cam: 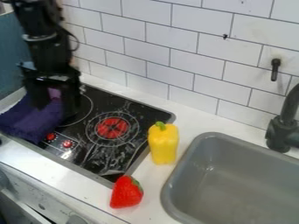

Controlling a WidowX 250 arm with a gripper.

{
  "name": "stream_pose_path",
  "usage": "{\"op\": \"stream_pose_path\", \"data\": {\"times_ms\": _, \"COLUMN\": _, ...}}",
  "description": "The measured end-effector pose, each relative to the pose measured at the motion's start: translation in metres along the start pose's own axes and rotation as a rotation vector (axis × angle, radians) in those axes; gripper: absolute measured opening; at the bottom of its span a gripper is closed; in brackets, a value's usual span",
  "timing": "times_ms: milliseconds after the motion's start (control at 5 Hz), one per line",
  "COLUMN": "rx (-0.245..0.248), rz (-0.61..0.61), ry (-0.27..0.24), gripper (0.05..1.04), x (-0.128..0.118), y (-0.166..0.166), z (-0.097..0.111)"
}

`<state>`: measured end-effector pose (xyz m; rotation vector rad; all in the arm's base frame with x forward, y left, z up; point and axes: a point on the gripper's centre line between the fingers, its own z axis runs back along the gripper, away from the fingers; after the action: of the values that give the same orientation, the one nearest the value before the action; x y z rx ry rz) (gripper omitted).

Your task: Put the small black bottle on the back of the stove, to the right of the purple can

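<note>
Wall: white tiles [169,39] with dark joints, behind a pale table [154,177]; a small black fitting [276,70] is fixed to the wall on the view's right.
Stove: black top [96,153] set into the table; a red disc [112,127] marks one of its rings, and two small red dials are printed near its front edge.
Cloth: dark purple [32,116], rumpled, over the stove's left end and spreading out past its edge; a paler, pinkish purple thing [54,92] shows right at the hand.
Hand: above the cloth [55,109], over the stove's left side; its fingers stand well apart, with purple showing in the gap; I see no firm grip on anything.
Pepper: yellow [163,144], green stem towards the wall, between stove and sink [234,183], close by the stove's right edge.
Strawberry: red [126,192], with green leaves, by the stove's near corner; apart from the pepper.
Tap: black [283,131], at the sink's far side.
Progress: the hand has got to the pinkish purple thing, I judge; a secure hold on it seems not yet made, or else already let go, and one picture cannot settle which.
</note>
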<state>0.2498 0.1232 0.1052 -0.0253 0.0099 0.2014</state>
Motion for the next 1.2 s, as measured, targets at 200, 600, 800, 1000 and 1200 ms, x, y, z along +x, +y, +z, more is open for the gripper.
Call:
{"op": "stream_pose_path", "data": {"times_ms": 200, "rx": 0.013, "rz": 0.103, "ry": -0.012, "gripper": 1.001, "x": -0.011, "y": 0.015, "z": 0.003}}
{"op": "stream_pose_path", "data": {"times_ms": 600, "rx": 0.027, "rz": 0.348, "ry": 0.082, "gripper": 1.001, "x": -0.040, "y": 0.042, "z": 0.001}}
{"op": "stream_pose_path", "data": {"times_ms": 800, "rx": 0.035, "rz": 0.462, "ry": 0.071, "gripper": 1.001, "x": -0.047, "y": 0.062, "z": 0.006}}
{"op": "stream_pose_path", "data": {"times_ms": 1000, "rx": 0.073, "rz": 0.526, "ry": 0.023, "gripper": 1.001, "x": -0.046, "y": 0.082, "z": 0.013}}
{"op": "stream_pose_path", "data": {"times_ms": 1200, "rx": 0.104, "rz": 0.584, "ry": -0.052, "gripper": 1.001, "x": -0.041, "y": 0.099, "z": 0.013}}
